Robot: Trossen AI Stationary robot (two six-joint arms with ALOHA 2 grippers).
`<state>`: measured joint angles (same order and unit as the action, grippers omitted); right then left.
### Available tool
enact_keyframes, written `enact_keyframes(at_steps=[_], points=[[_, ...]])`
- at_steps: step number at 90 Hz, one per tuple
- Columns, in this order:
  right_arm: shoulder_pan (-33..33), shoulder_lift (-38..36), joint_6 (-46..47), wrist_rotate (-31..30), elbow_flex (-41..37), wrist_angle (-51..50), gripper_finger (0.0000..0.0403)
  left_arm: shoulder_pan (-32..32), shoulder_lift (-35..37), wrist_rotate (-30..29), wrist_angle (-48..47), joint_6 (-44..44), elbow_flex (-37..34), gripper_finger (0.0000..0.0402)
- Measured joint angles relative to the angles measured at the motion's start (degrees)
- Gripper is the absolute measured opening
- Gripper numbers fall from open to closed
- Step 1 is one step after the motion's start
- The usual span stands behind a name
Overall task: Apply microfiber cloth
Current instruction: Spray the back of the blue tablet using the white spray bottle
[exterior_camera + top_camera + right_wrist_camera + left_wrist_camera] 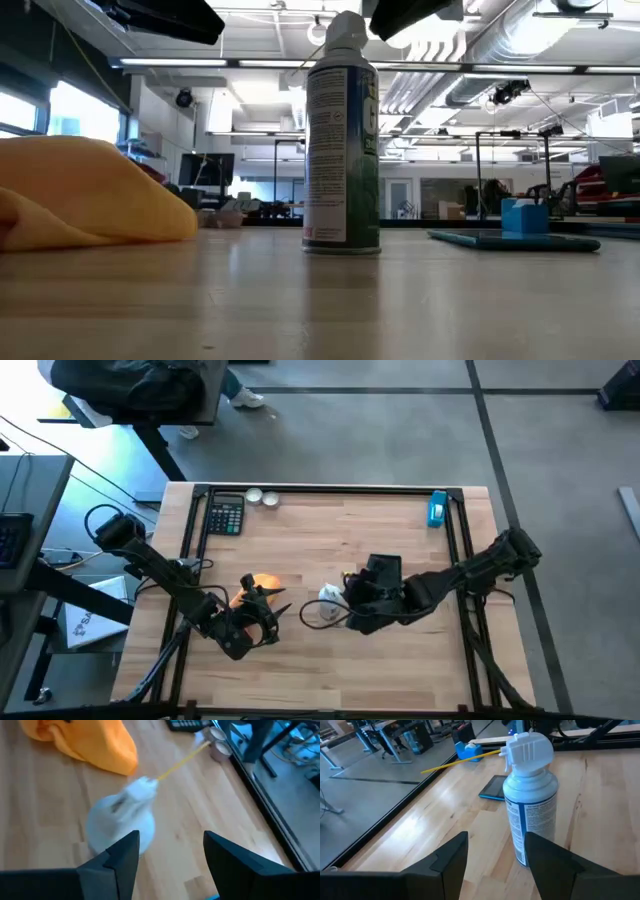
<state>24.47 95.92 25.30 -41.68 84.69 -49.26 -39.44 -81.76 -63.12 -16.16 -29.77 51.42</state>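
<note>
Right now the microfiber cloth (pixel 262 584) lies in a loose orange heap on the wooden table (pixel 340 535), toward the left of centre, with the left gripper (pixel 262 622) just beside it on the near side. From its wrist view that gripper's fingers (pixel 451 857) stand spread wide and hold nothing; they point past the cloth toward the spray can (pixel 530 795), so the arm seems to be waiting or lining up rather than grasping.

Over on the other side, the right gripper (pixel 352 610) hangs just by the can (pixel 327 603), which stands upright near the table's middle with its long yellow straw (pixel 180 762) reaching out from the white nozzle. Its fingers (pixel 122 857) are also parted wide and empty, framing the can from above; judging by that, the right arm is either about to take the can or is leaving it, and I cannot say which.

Behind the can a dark flat tablet (pixel 495 787) lies on the wood, probably the surface the cloth is meant for. A calculator (pixel 226 515) and a blue tape dispenser (pixel 437 509) sit at the far edge, out of the way.

As for writing, the can's label (pixel 340 150) carries green and white print with lines of small text, none of it readable.
</note>
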Motion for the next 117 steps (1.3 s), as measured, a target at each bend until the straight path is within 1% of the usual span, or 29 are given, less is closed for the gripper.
enact_keyframes(at_steps=[14,33,43,55,63,78,97,117], points=[[0.02,0.01,0.63,-0.69,0.81,-0.93,0.0189,0.0,0.0,-0.02,-0.02,-0.01,0.0,0.0176],[-0.55,2.45,-0.3,-0.38,0.76,-0.6,0.0189,0.0,0.0,0.11,0.27,-0.14,0.0,0.0176],[-0.48,3.41,-2.47,0.86,0.74,2.9,0.0189,0.0,0.0,0.27,2.02,-0.04,0.0,0.0176],[-0.46,3.52,-5.96,4.18,0.74,8.34,0.0189,0.07,0.0,0.32,4.29,0.01,0.0,0.0176],[-0.45,3.52,-7.68,4.88,0.74,10.36,0.0189,0.16,0.0,0.2,4.85,0.03,0.0,0.0176],[-0.44,3.52,-7.68,5.06,0.74,9.77,0.0189,0.63,0.0,-0.82,7.45,0.04,0.0,0.0176],[-0.43,3.46,-7.56,5.53,0.74,9.46,0.0189,1.28,0.0,-1.02,7.45,0.03,0.0,0.0176],[-0.02,1.88,-7.8,6.59,0.74,8.25,0.0189,1.31,0.0,-1.08,7.48,0.03,0.0,0.0176]])
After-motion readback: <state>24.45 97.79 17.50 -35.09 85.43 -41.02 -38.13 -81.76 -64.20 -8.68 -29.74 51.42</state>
